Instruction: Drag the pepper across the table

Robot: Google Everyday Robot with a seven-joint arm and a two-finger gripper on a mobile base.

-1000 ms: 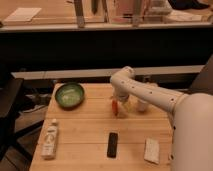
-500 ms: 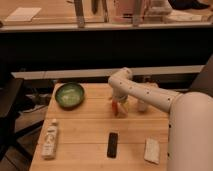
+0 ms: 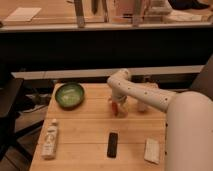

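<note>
Now the pepper [image 3: 116, 110] under my gripper [image 3: 117, 105] has slid slightly nearer along the table [image 3: 85, 127]. Dragging's begun; its grip I cannot tell.

On the table [image 3: 85, 129], the pepper [image 3: 116, 109] lies behind the remote [image 3: 113, 144], with the gripper [image 3: 118, 104] just above it. Bowl [image 3: 70, 95] sits behind-left of the remote, bottle [image 3: 50, 139] left, packet [image 3: 151, 150] right.

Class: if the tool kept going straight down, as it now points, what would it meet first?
Probably the pepper, lying right under the tool near the middle of the table; depth is unclear.
</note>
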